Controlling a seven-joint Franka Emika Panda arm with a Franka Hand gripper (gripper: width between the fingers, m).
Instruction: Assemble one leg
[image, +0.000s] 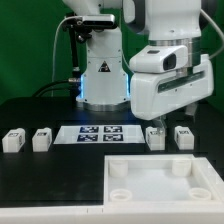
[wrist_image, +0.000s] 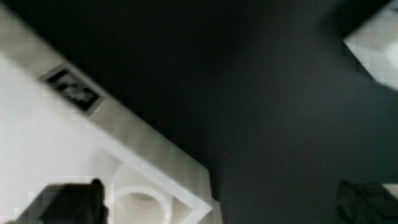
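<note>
Gripper (image: 173, 118) is held, jaws spread, above two legs (image: 155, 137) at 3 o'clock of marker board (image: 97, 132); socketed white panel (image: 150, 200) is seen at 5 o'clock.

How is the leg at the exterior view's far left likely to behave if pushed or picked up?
The leg looks squat and flat-sided, so it would probably slide rather than roll or tip. It appears to be moulded plastic, so likely stiff. Being small beside the white panel, it is probably light.
</note>
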